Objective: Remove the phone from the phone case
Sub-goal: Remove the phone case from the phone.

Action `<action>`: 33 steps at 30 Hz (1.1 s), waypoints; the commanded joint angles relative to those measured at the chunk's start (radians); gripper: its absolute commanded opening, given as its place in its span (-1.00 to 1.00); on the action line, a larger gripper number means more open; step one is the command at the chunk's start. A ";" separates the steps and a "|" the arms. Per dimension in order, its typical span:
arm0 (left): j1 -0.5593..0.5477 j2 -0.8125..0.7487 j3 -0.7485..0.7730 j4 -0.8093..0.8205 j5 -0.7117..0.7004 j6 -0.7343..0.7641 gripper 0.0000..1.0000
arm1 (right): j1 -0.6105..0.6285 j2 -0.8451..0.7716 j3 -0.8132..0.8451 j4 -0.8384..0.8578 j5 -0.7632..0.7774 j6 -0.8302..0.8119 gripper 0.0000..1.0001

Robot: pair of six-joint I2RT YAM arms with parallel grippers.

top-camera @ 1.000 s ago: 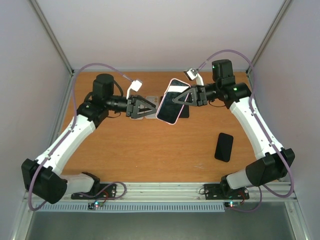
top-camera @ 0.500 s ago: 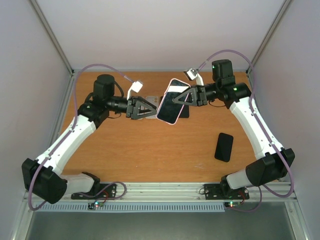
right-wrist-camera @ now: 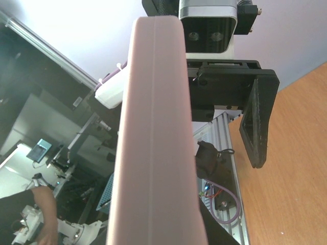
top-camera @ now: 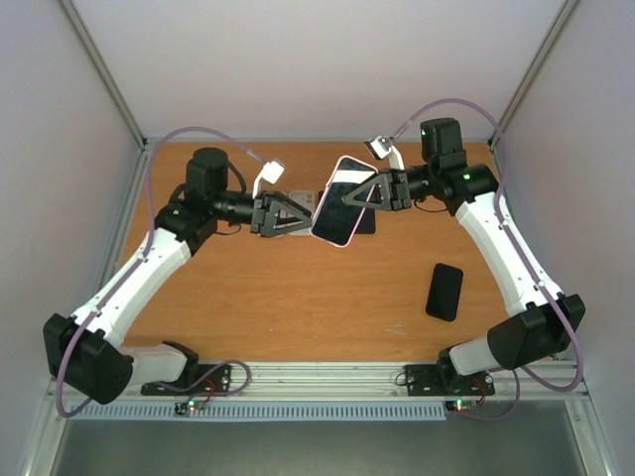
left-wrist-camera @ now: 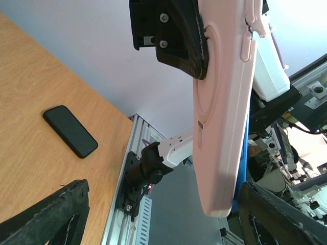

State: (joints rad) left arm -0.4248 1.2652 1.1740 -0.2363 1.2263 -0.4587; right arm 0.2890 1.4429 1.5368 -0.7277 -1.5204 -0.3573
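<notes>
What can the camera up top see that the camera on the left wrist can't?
Only the top view shows the white left arm and the dark screen of the phone. Only the left wrist view shows the plain pink back of the case and its side buttons. Both show the right gripper clamped on the case and a black phone lying on the table.

We are looking into a robotics lab test cell: white panels [top-camera: 317, 59] on aluminium framing [top-camera: 102, 69] enclose a wooden worktop [top-camera: 298, 288].
</notes>
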 commanded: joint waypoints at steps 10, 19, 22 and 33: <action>-0.011 0.014 0.006 -0.009 -0.017 0.032 0.57 | 0.001 -0.010 0.029 0.004 -0.075 -0.015 -0.98; -0.005 0.043 0.025 -0.116 -0.127 0.108 0.46 | 0.023 -0.016 0.016 0.003 -0.115 -0.018 -0.98; -0.005 0.054 0.027 -0.133 -0.183 0.119 0.40 | 0.038 -0.020 0.013 0.004 -0.124 -0.018 -0.98; -0.005 0.091 0.018 -0.046 -0.179 0.055 0.37 | 0.126 -0.025 -0.024 0.002 -0.142 -0.025 -0.98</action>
State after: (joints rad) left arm -0.4202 1.3098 1.1885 -0.3466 1.1614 -0.3664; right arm 0.3195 1.4429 1.5185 -0.7490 -1.4376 -0.3775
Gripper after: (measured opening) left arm 0.689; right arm 0.119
